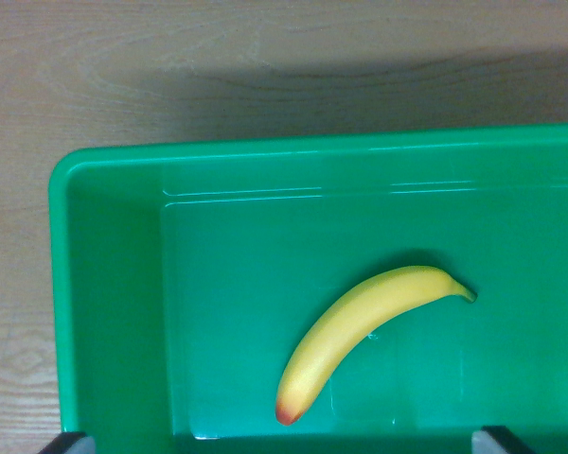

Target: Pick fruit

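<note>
A yellow banana [364, 334] with a reddish tip lies on the floor of a green plastic bin [104, 284], slanting from the wrist view's lower left up to its stem at the right. Two dark fingertips [68, 443] of my gripper [284, 443] peek in at the bottom corners of the wrist view, far apart, with nothing between them. The banana's red tip lies just above the bottom edge, between the two fingertips.
The bin stands on a light wooden tabletop [218, 66], which shows along the top and the wrist view's left. The bin's walls rise on the far and left sides; its right part runs out of view.
</note>
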